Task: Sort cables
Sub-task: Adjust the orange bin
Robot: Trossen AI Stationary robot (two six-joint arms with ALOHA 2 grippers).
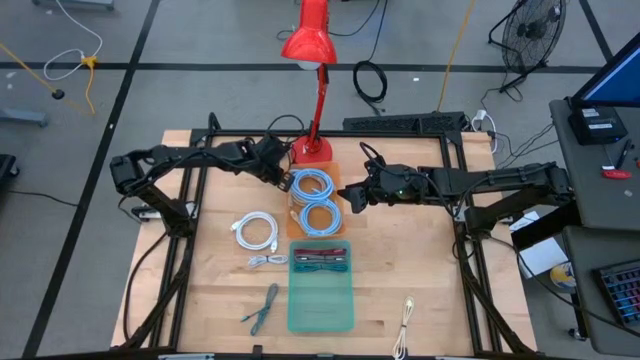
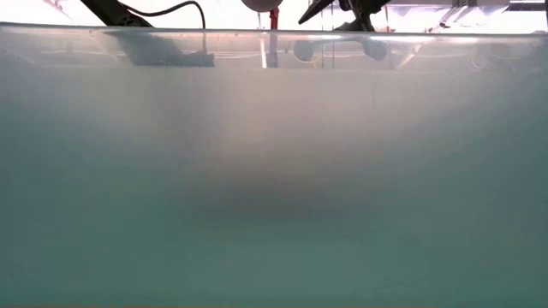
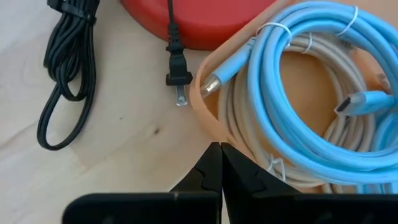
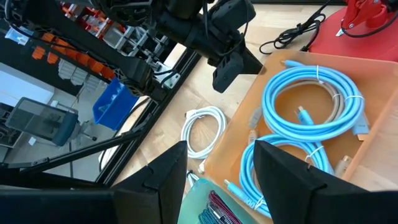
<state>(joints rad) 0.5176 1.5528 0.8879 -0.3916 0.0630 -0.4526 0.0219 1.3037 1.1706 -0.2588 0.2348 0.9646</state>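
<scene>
One wooden table (image 1: pixel 200 300), grey floor (image 1: pixel 200 40), fan (image 1: pixel 533 35)

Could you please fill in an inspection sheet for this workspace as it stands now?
Surface: wooden table, a bare patch at the front left.
Job's things: two light-blue coils in an orange tray; white coil left of it; bundles in a green tray.
Clutter: red lamp, its plug, black cable bundle.
Grippers: left gripper at the orange tray's edge, jaws shut; right gripper over the tray's right side, jaws open, empty.
Cables: grey-green bundle and beige cable loose at front.
Surroundings: floor fan.
</scene>
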